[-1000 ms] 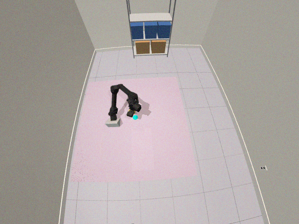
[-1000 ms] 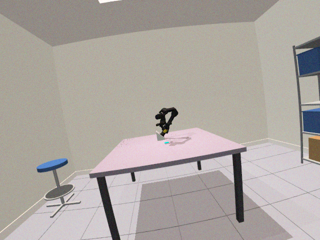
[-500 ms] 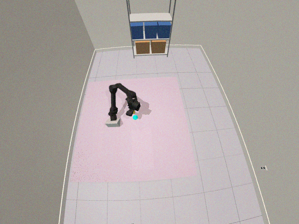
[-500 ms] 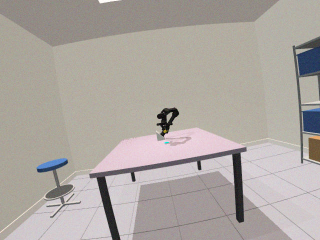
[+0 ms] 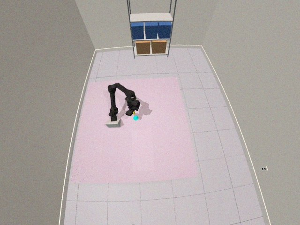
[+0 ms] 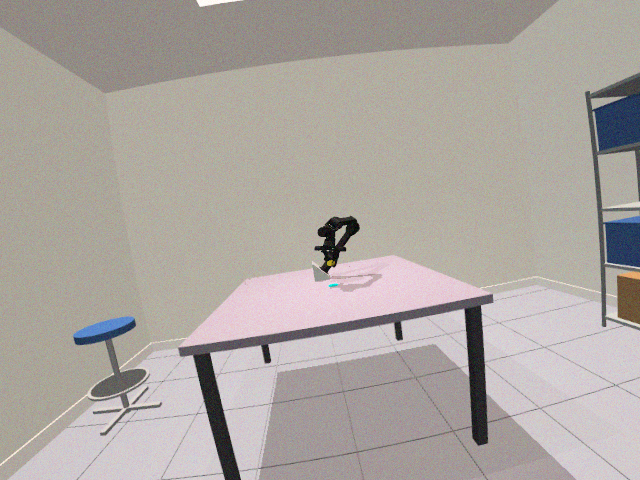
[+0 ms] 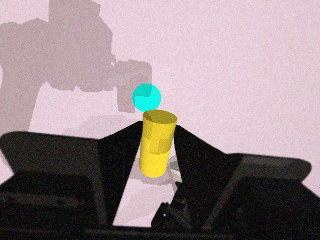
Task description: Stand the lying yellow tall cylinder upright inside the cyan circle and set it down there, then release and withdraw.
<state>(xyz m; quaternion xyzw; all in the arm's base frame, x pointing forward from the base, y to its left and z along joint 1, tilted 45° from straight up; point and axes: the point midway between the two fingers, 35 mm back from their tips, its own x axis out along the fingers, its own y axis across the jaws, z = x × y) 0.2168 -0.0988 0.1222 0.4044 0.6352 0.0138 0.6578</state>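
- gray base block point(image 5: 112, 125) point(image 6: 320, 273) — far left in top view, on pink table point(image 5: 135, 154) point(image 6: 330, 304), black arm point(image 5: 112, 99) point(image 6: 346, 237) rising from it
- jaws point(image 5: 131, 112) point(image 6: 330, 258) next — clamped on yellow cylinder point(image 5: 133, 112) point(image 6: 330, 263) point(image 7: 156, 145), held above table
- cyan circle point(image 5: 135, 117) point(image 6: 333, 285) point(image 7: 146, 97) rightmost — flat on table, near cylinder, partly shadowed, cylinder not set down there
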